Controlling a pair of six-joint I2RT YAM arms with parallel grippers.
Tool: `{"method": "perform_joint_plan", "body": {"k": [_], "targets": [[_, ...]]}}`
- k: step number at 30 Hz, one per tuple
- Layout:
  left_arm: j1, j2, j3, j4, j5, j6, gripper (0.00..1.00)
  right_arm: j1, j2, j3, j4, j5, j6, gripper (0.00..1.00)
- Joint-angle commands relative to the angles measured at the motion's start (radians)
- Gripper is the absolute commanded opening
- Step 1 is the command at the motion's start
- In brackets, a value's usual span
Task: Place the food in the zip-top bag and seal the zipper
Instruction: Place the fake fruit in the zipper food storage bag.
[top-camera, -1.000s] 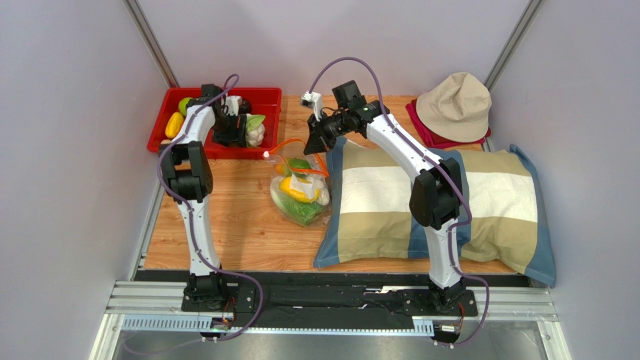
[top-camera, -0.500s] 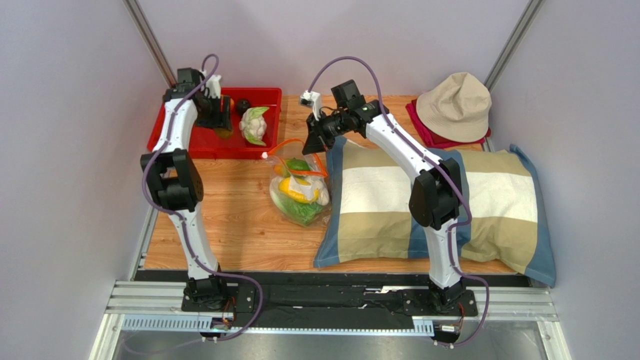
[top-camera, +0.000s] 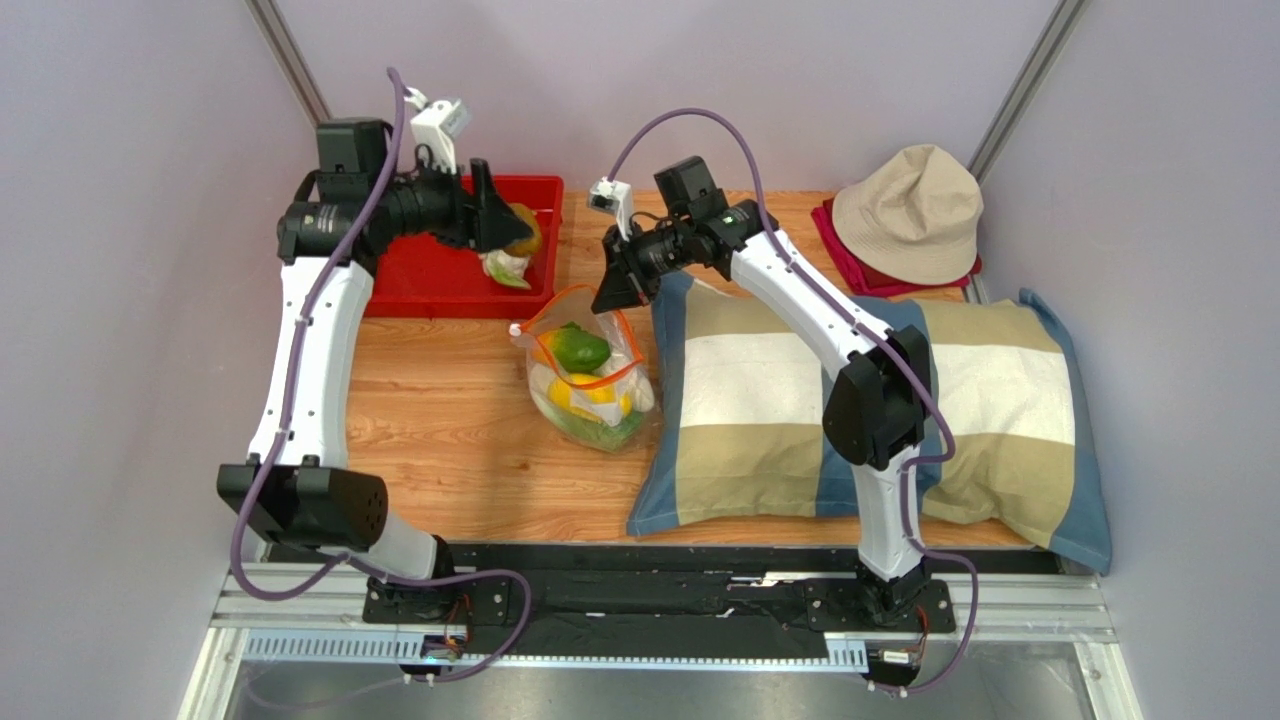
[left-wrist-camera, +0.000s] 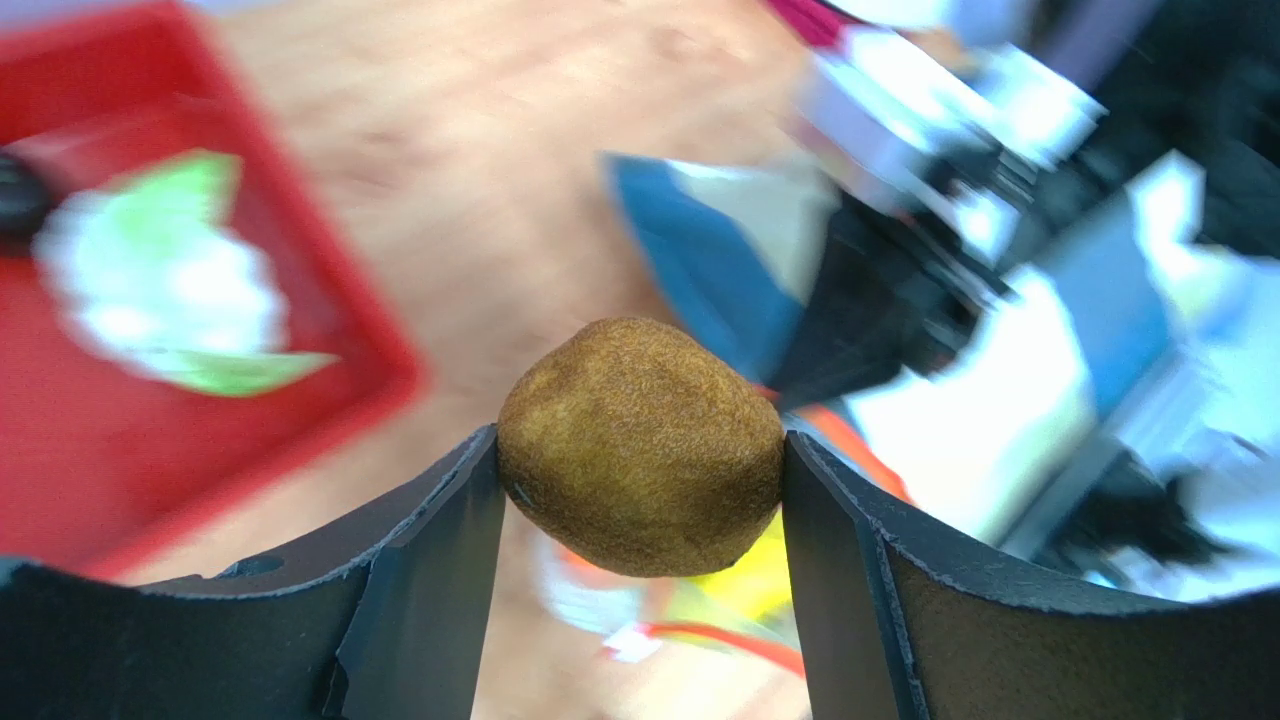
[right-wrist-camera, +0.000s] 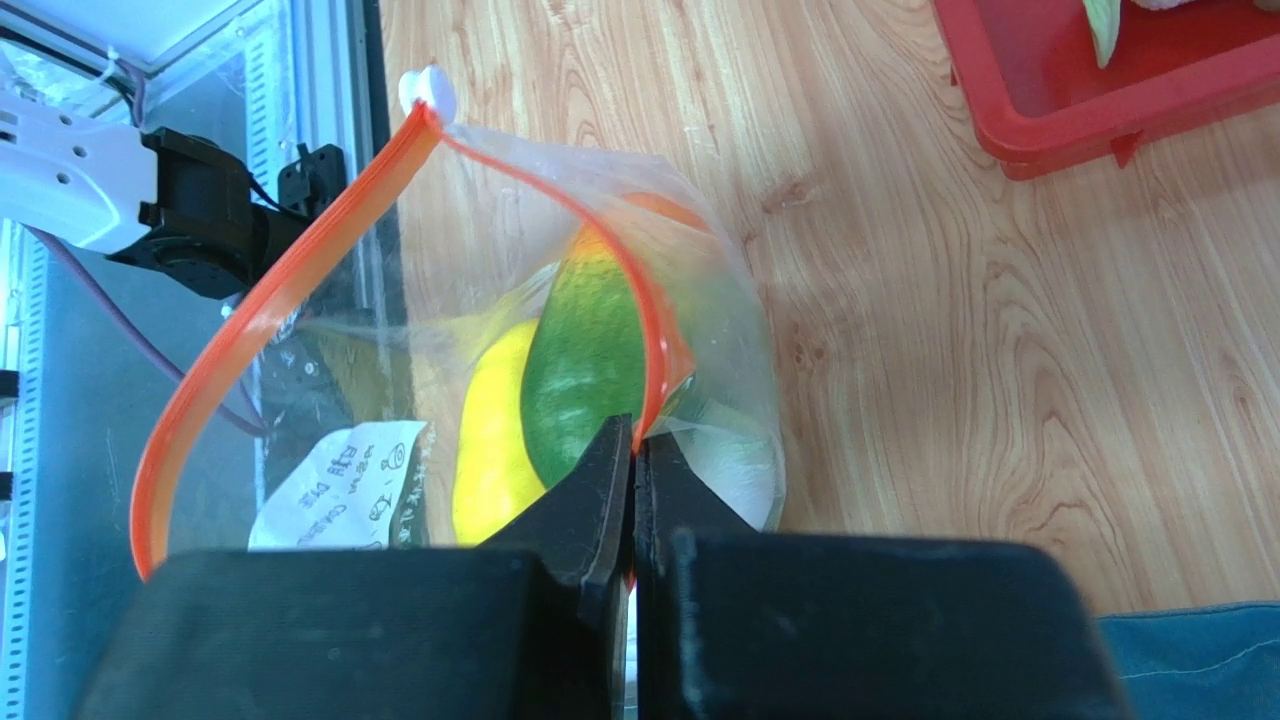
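Note:
My left gripper (left-wrist-camera: 643, 468) is shut on a brown fuzzy egg-shaped piece of food (left-wrist-camera: 643, 447), held in the air over the red tray's right end (top-camera: 519, 228). The zip-top bag (top-camera: 589, 378) lies on the wood left of the pillow, its mouth pulled open. My right gripper (right-wrist-camera: 633, 450) is shut on the orange-red zipper (right-wrist-camera: 256, 333) at the mouth's edge, and the white slider (right-wrist-camera: 428, 86) sits at the far end. Inside the bag are a green piece (right-wrist-camera: 579, 368), a yellow piece (right-wrist-camera: 493, 435) and a white label (right-wrist-camera: 338, 488). A cauliflower (top-camera: 507, 267) stays in the tray.
The red tray (top-camera: 428, 278) stands at the back left. A checked pillow (top-camera: 902, 405) covers the right half of the table, and a beige hat (top-camera: 909, 210) rests on a red cloth (top-camera: 842, 258) at the back right. Grey walls close in both sides.
My left arm rose out of the tray with the brown piece and swung right toward the bag. My right gripper pulled the bag's mouth up and a little left.

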Motion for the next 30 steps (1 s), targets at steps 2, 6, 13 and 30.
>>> {"method": "perform_joint_plan", "body": {"k": [2, 6, 13, 30], "targets": [[-0.076, -0.108, -0.16, 0.022, 0.11, -0.046, 0.37, 0.004, -0.067, 0.015, 0.009, -0.037, 0.018, 0.0], [-0.14, -0.179, -0.263, 0.032, 0.118, -0.009, 0.37, 0.002, -0.061, 0.019, 0.008, -0.04, 0.024, 0.0], [-0.249, -0.222, -0.355, 0.029, -0.034, 0.078, 0.4, 0.002, -0.074, 0.007, 0.005, -0.05, 0.024, 0.0], [-0.083, -0.272, -0.364, 0.093, 0.041, 0.046, 0.99, 0.002, -0.055, 0.007, 0.018, -0.099, -0.053, 0.02]]}}
